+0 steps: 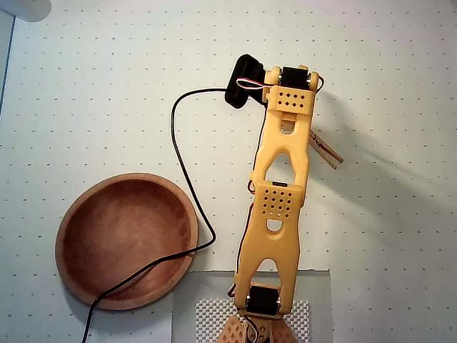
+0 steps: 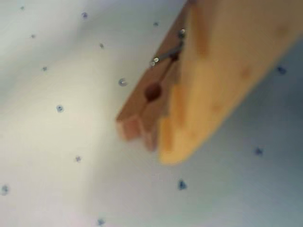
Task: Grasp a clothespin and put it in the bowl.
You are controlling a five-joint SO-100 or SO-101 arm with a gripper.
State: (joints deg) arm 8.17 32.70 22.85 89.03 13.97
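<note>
Overhead view: yellow arm [image 1: 275, 207] reaches from the worktop's [image 1: 107, 86] near edge toward the middle, with the clothespin [image 1: 325, 150] sticking out at its right side, partly hidden under the arm. Wrist view: claw [image 2: 158, 142] clamped on the clothespin [image 2: 147, 97], the pin pressed against the yellow finger [image 2: 222, 71], metal spring visible, its blunt end pointing down at the dotted surface; lifted or touching cannot be told. Bowl [image 1: 71, 221] sits well apart near the worktop's lower left corner, a black cable [image 1: 182, 153] crossing its rim.
</note>
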